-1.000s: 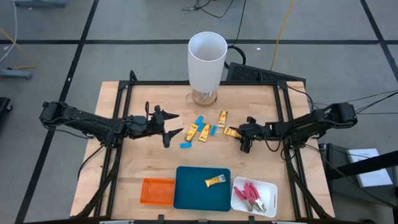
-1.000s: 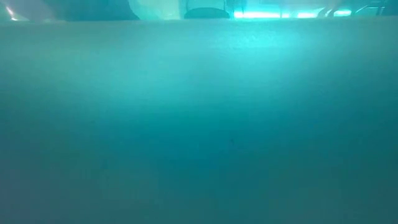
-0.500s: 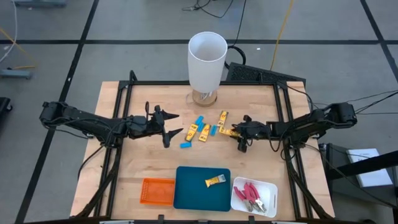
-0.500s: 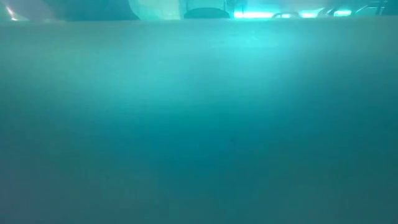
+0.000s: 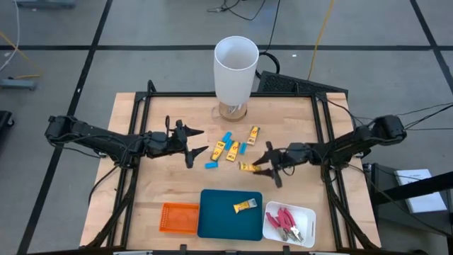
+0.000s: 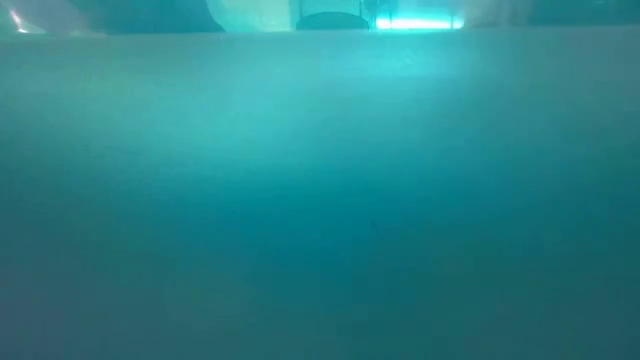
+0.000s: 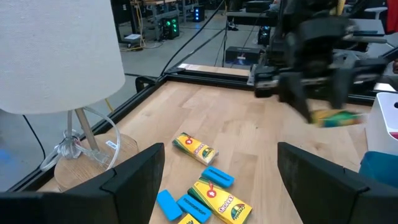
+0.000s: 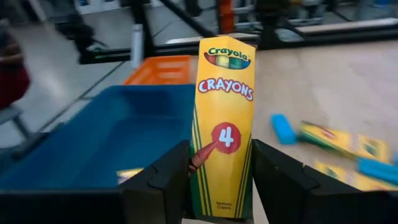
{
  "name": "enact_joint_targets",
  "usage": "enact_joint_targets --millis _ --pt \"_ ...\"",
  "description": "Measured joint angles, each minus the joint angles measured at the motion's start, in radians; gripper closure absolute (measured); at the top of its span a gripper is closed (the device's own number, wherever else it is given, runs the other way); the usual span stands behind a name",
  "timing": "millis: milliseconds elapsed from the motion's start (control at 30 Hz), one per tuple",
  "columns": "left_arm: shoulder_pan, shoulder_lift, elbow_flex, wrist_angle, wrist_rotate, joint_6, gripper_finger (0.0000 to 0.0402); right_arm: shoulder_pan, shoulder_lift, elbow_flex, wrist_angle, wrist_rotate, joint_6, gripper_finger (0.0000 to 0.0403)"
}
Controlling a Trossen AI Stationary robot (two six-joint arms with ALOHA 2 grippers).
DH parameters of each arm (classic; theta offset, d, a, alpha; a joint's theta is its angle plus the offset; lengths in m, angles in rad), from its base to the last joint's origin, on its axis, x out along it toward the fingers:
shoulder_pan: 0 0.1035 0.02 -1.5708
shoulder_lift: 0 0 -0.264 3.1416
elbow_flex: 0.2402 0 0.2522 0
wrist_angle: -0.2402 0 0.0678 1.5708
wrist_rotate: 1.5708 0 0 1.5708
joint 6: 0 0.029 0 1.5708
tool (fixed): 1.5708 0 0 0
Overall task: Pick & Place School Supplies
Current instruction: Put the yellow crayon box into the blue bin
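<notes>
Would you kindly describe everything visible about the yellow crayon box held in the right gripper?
The yellow cardboard Crayola crayon box, printed "Crayons" with a red "4" disc, looks intact and closed. It is clamped between the right gripper fingers, which touch its two sides, and it hangs above the wooden table near the blue tray.

Wooden table (image 5: 163,184): white cylinder (image 5: 236,67), 3 trays (image 5: 230,214), 3 crayon boxes (image 5: 232,150), 4 blue blocks (image 5: 226,137).

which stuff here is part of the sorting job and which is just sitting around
Job:
- crayon box gripped by the right gripper
- crayon boxes on the table, one in the teal tray
- blue erasers
- red pliers in the white tray
- orange tray

Lying about:
- tall white cylinder
- left gripper, waiting open
</notes>
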Motion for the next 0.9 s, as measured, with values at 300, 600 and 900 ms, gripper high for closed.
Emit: enact_joint_targets --millis 300,600,900 --pt "0.000 0.000 0.000 0.000 0.000 -0.001 0.0091 0.162 0.000 0.257 -0.333 0.121 -0.089 0.0248" --pt "0.000 0.000 0.000 0.000 0.000 -0.016 0.0091 0.266 0.168 0.371 -0.321 0.130 -0.078 0.0248" --pt "0.000 0.000 0.000 0.000 0.000 -0.021 0.0091 0.324 0.390 0.510 -0.341 0.053 -0.077 0.0248"
